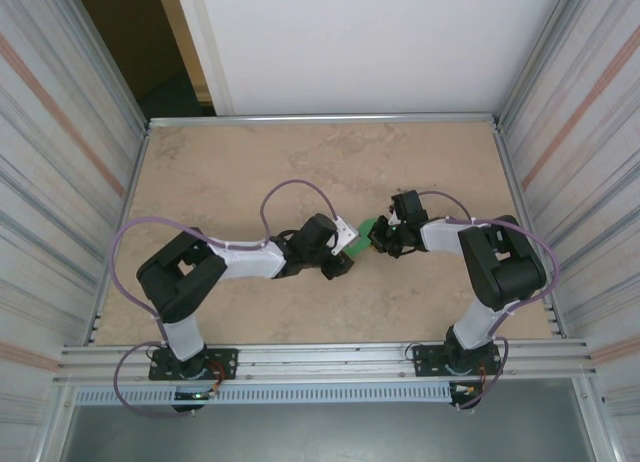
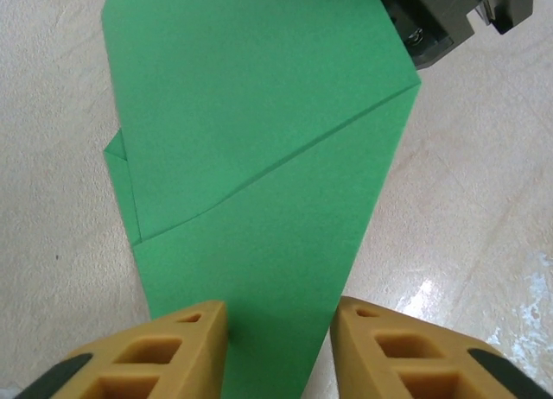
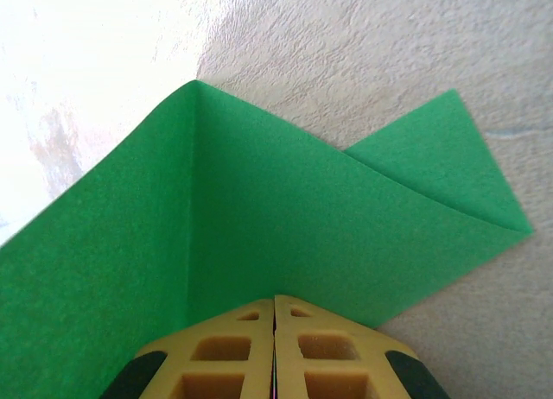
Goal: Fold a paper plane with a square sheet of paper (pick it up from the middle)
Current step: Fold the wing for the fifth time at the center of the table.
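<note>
The square sheet of paper (image 1: 367, 228) is bright green and folded into a layered shape with diagonal creases. It lies between my two grippers on the middle of the table. In the left wrist view the paper (image 2: 259, 157) narrows toward my left gripper (image 2: 281, 330). That gripper's tan fingers stand apart on either side of the narrow end without pinching it. My right gripper (image 3: 275, 300) is shut on the opposite edge of the paper (image 3: 259, 226), with its fingertips pressed together. The right gripper's dark body (image 2: 441, 19) shows at the paper's far corner. Both grippers, left (image 1: 350, 246) and right (image 1: 383, 238), nearly meet.
The beige table (image 1: 250, 162) is boxed in by striped curtains on the left (image 1: 60, 162) and right (image 1: 580, 132). An aluminium rail (image 1: 320, 357) runs along the near edge. Purple cables loop over both arms.
</note>
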